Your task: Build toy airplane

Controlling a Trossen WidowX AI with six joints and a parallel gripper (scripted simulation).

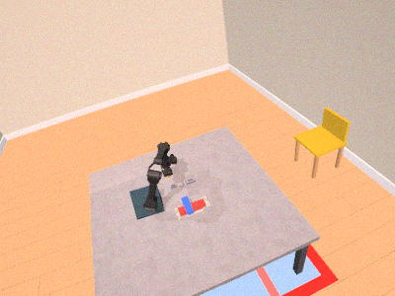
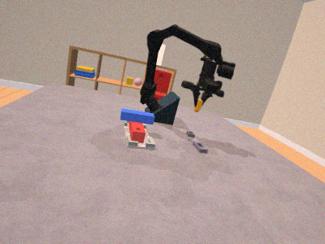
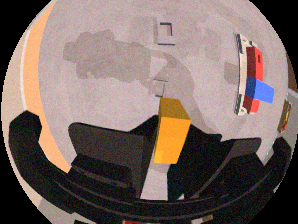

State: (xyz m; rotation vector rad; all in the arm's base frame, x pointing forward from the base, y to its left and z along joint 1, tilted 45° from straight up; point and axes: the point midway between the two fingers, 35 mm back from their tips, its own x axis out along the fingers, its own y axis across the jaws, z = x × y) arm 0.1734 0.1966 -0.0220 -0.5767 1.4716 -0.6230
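Note:
The red fuselage (image 1: 199, 204) (image 2: 136, 134) (image 3: 255, 67) lies lengthwise in the pale cradle (image 1: 178, 214) (image 2: 150, 141) (image 3: 242, 75), and looks flat. The blue wing (image 1: 187, 205) (image 2: 137, 116) (image 3: 263, 92) lies across the top of the fuselage; its tab is hidden. A small dark socket shows near the fuselage's other end. My gripper (image 1: 169, 174) (image 2: 199, 102) (image 3: 170, 137) is shut on the orange tail fin (image 2: 198, 106) (image 3: 173, 141), which points down from the fingers. It hangs above the table, off to one side of the cradle, touching neither the cradle nor the fuselage.
Two small grey holders stand on the table (image 1: 257, 217) (image 2: 162, 195) below and near the gripper; the larger holder (image 2: 202, 150) (image 3: 166, 43) is an open frame. The dark block (image 1: 139, 204) (image 2: 171, 110) is at the arm's base.

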